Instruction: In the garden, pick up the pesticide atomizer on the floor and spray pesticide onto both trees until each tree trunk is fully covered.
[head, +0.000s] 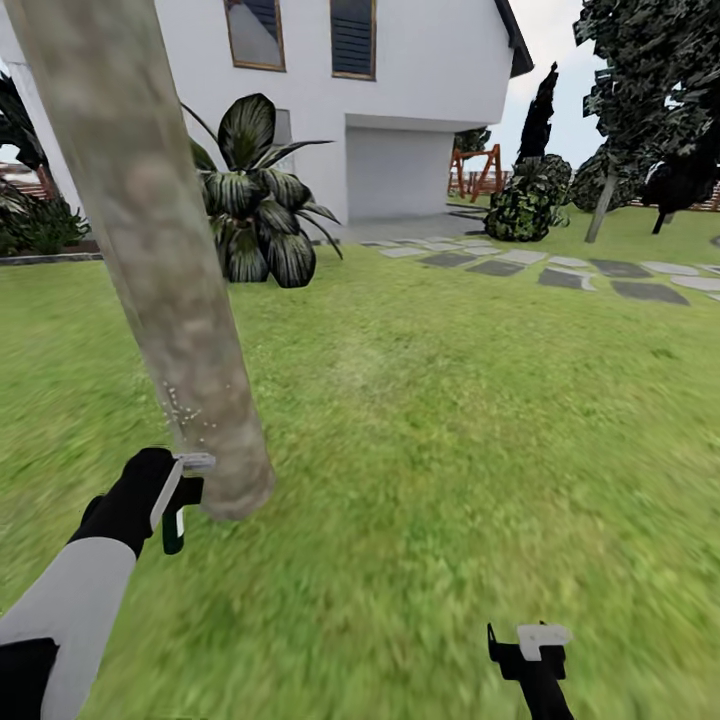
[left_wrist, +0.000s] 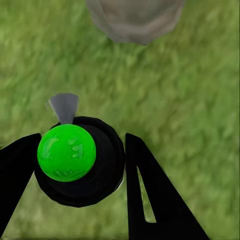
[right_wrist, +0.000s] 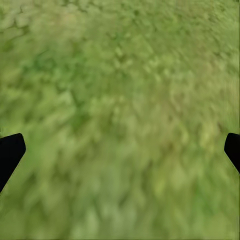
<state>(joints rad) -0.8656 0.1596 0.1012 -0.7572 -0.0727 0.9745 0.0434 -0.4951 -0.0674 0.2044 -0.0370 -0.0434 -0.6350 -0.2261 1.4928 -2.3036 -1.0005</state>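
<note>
My left hand (left_wrist: 80, 165) is closed around the pesticide atomizer (left_wrist: 80, 162), nozzle held just beside the base of the nearest tree trunk (head: 150, 250) so, I judge, spray lands on the bark; pale droplets fleck the trunk above it. From above the atomizer reads as a black round body with a green cap. My right hand (head: 530, 655) hangs empty, fingers spread, over the lawn (head: 450, 450).

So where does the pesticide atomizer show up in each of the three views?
Head view: pesticide atomizer in the left gripper, low left, right beside the tree trunk base.
Left wrist view: atomizer seen end-on, a black round body with a green cap, between the dark fingers.
Right wrist view: I see grass and finger tips, no atomizer.
Shared landmark: the trunk base.
</note>
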